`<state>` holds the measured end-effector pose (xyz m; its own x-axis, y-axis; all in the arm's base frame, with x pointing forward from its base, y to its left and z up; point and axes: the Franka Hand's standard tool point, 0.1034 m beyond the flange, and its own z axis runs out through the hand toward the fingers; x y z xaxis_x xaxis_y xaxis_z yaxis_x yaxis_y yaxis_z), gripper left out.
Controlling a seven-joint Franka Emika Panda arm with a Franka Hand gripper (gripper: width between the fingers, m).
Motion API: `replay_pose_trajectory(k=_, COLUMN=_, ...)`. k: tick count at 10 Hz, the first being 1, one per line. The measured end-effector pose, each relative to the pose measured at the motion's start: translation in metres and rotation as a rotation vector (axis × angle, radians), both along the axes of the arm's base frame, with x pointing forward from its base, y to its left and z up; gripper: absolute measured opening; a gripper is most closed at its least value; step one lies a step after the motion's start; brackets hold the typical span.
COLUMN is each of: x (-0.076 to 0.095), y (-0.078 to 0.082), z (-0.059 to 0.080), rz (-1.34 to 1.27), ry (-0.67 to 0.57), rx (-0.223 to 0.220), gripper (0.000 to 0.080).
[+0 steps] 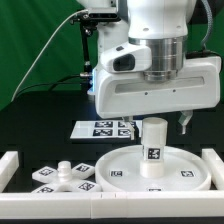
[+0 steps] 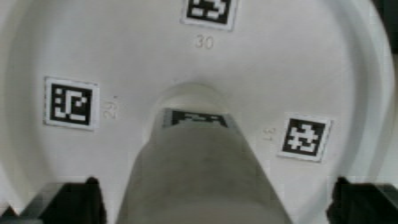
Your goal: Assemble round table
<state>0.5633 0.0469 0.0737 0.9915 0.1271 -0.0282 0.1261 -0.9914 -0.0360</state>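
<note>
The large round disc [image 1: 150, 168] lies flat on the table with tags on its face. The short cylindrical leg [image 1: 153, 145] stands upright in its middle, a tag on its side. My gripper [image 1: 168, 118] straddles the leg's upper end, mostly hidden by the white wrist housing. In the wrist view the leg [image 2: 205, 160] runs up between my two dark fingertips [image 2: 71, 205], with a gap on each side, and the disc [image 2: 160, 50] lies behind it. The gripper [image 2: 217, 206] is open and holds nothing. The cross-shaped base [image 1: 60, 178] lies at the exterior view's left of the disc.
The marker board [image 1: 103, 128] lies flat behind the disc. The white blocky border rail [image 1: 10, 163] runs along the left, front and right [image 1: 213, 165] of the work area. A cable hangs behind the arm.
</note>
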Motion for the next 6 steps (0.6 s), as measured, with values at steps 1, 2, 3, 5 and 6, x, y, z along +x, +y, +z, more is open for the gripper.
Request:
replay_pose_trajectory(k=1, x=0.0008, y=-0.0032, z=0.0005, rz=-0.009, ry=-0.002, rx=-0.003, gripper=0.0411)
replay_pose_trajectory(k=2, x=0.0006, y=-0.0044, z=0.0001, rz=-0.016, ry=-0.001, rx=-0.004, gripper=0.0411)
replay_pose_trajectory(k=3, x=0.0006, y=-0.0045, z=0.0000, rz=-0.064, ry=0.001, rx=-0.004, gripper=0.0411)
replay_pose_trajectory(k=5, x=0.0017, y=-0.0047, z=-0.0006, rz=-0.223, ry=-0.011, rx=-0.008, gripper=0.0411)
replay_pose_trajectory(k=6, x=0.0024, y=-0.0050, z=-0.0008, rz=-0.332, ry=-0.038, rx=-0.007, gripper=0.0411)
